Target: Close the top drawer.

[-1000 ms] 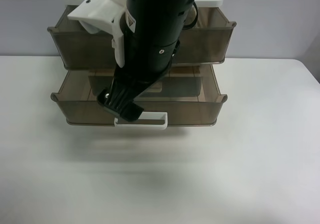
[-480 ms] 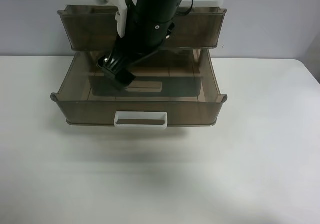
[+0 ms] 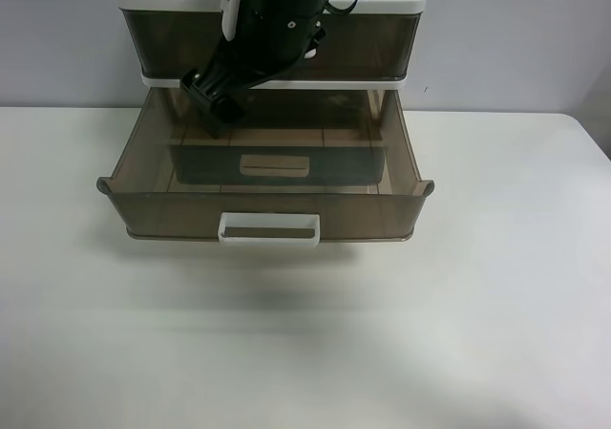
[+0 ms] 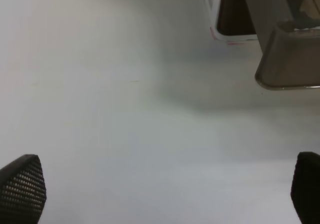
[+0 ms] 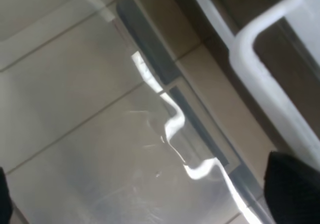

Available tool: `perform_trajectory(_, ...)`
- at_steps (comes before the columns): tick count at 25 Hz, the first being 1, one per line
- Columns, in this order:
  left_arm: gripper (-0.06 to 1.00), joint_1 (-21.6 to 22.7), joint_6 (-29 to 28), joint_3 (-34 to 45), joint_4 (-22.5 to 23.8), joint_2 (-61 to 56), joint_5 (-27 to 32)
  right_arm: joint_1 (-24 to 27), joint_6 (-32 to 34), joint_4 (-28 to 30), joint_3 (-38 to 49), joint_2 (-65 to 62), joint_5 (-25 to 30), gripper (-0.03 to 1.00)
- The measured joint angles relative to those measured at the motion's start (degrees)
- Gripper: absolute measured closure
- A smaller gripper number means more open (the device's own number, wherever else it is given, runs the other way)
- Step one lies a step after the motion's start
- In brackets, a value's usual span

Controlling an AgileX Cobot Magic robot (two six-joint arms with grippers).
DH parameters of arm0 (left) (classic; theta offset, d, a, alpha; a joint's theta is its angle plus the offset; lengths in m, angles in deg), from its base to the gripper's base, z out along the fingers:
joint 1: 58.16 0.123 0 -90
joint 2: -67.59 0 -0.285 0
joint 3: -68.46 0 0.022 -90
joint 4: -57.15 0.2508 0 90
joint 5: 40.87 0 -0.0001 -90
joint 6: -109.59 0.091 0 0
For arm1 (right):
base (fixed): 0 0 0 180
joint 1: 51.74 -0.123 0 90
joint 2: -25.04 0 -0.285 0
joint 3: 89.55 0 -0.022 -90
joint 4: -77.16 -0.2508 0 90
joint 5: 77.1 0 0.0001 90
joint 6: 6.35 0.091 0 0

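Observation:
The top drawer [image 3: 372, 47] is a smoky-brown translucent one under the cabinet's white lid, and its front stands flush with the frame. A black arm reaches down over it in the exterior high view. That arm's right gripper [image 3: 216, 96] is at the drawer front's lower left, and the arm hides the drawer's handle there. In the right wrist view the gripper [image 5: 150, 199] is open, with one dark fingertip [image 5: 295, 194] at the frame's edge. A white loop handle [image 5: 265, 84] lies close beside it. My left gripper [image 4: 162, 189] is open and empty over bare table.
The lower brown drawer [image 3: 401, 209] is pulled far out toward the table's front, with a clean white handle [image 3: 269, 229]. Its corner shows in the left wrist view [image 4: 290, 64]. The white table [image 3: 305, 333] spreads in front. A grey wall stands behind the cabinet.
The top drawer slid from pulled out to flush with the cabinet. The arm and its gripper moved back toward the cabinet with it, uncovering the lower drawer's handle.

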Motion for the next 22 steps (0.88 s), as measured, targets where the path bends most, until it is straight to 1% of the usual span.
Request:
perform_trajectory(3, -0.05, 0.00, 0.00, 0.00, 0.00, 0.00, 0.00, 0.06, -1.45, -0.95, 0.00, -1.43, 0.86, -0.03)
perform_trajectory(5, -0.05, 0.00, 0.00, 0.00, 0.00, 0.00, 0.00, -0.68, -1.93, -0.88, -0.05, -3.99, 2.40, -0.03)
perform_trajectory(9, -0.05, 0.00, 0.00, 0.00, 0.00, 0.00, 0.00, -2.73, -1.88, -0.77, -0.10, -12.25, 9.06, -0.03)
perform_trajectory(11, -0.05, 0.00, 0.00, 0.00, 0.00, 0.00, 0.00, -2.90, -1.36, -0.66, -0.10, -16.23, 13.45, -0.03)
perform_trajectory(13, -0.05, 0.00, 0.00, 0.00, 0.00, 0.00, 0.00, -2.90, -0.46, 0.25, -0.10, -20.35, 15.97, -0.03)
perform_trajectory(18, -0.05, 0.00, 0.00, 0.00, 0.00, 0.00, 0.00, -2.90, 2.81, 1.61, 3.02, -31.96, 16.48, -0.03)
perform_trajectory(22, -0.05, 0.00, 0.00, 0.00, 0.00, 0.00, 0.00, -2.90, 4.70, 3.87, 10.20, -42.70, 16.48, -0.03)
